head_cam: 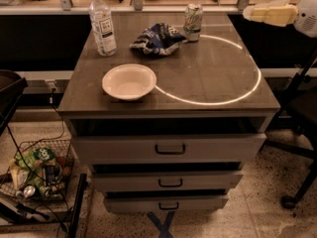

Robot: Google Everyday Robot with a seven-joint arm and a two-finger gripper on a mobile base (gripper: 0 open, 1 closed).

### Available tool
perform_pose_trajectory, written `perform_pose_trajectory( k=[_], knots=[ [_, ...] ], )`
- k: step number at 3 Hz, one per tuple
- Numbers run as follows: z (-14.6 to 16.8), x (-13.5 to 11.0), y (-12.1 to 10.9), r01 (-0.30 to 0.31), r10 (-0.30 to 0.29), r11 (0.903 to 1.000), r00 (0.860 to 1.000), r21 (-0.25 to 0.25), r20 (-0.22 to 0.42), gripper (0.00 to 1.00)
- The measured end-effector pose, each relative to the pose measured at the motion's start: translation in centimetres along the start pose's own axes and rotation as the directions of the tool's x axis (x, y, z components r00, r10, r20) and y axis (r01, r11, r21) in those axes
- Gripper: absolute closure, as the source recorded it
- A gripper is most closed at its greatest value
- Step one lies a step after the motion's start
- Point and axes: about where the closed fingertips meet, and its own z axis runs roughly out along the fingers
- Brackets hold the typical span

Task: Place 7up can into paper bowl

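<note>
The 7up can (192, 22) stands upright at the back of the dark tabletop, right of the middle. The off-white paper bowl (129, 81) sits empty near the table's front left. My gripper (253, 14) is at the upper right, above and beyond the table's back right corner. It points left toward the can and is a good way to the can's right.
A clear water bottle (102, 23) stands at the back left. A crumpled blue-and-white snack bag (157, 39) lies between bottle and can. A bright light ring (213, 71) shows on the table's right half. Drawers (170, 148) are below. A wire basket (34, 175) sits on the floor at left, and a chair base (292, 197) at right.
</note>
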Motion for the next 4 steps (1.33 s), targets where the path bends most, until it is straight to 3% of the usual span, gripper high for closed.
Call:
perform_pose_trajectory(
  k=[1, 2, 4],
  knots=[
    [0.1, 0.0, 0.2, -0.001, 0.001, 1.0000, 1.000, -0.005, -0.001, 0.00],
    [1.7, 1.6, 0.4, -0.019, 0.019, 0.9995, 0.999, 0.024, -0.030, 0.00],
    [8.5, 7.3, -1.0, -0.029, 0.036, 0.9984, 0.988, 0.049, -0.150, 0.00]
  ],
)
